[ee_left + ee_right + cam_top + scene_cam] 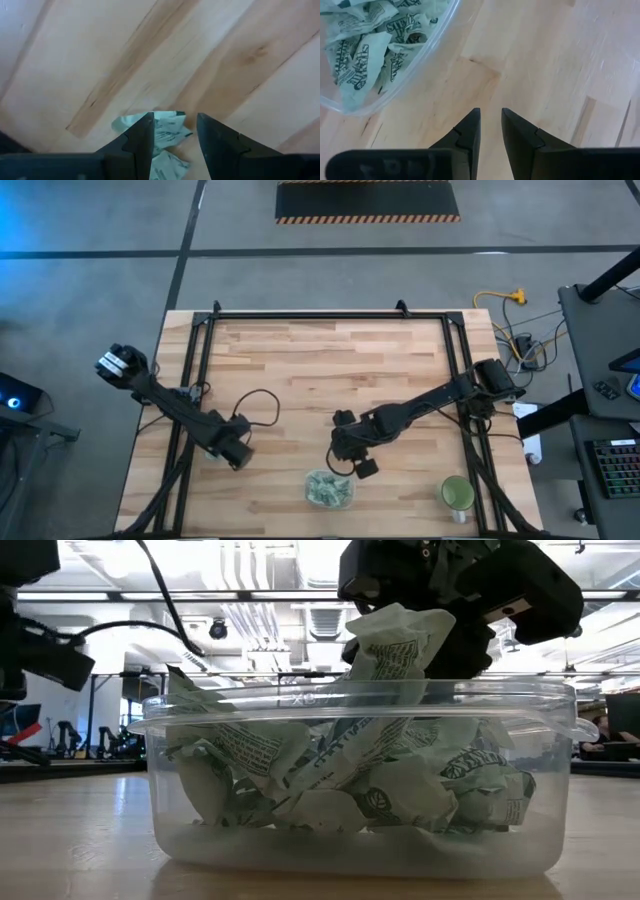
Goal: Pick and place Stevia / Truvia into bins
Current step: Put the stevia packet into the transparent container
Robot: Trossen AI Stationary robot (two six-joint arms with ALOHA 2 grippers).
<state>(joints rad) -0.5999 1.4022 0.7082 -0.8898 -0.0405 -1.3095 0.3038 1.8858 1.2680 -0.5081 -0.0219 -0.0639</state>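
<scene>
High view slanting down, far; low view table-level, close on tub (360, 840); wrist views near tabletop.

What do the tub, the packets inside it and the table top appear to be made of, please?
Tub: clear plastic, glossy, since its contents show through the walls. Packets: printed paper, matte, pale green and white, judging by their creases. Table top: light wood strips, smooth, with visible grain and joints; possibly a butcher-block surface.

"STEVIA" printed on sachets (357, 65) in tub (415, 65).
</scene>
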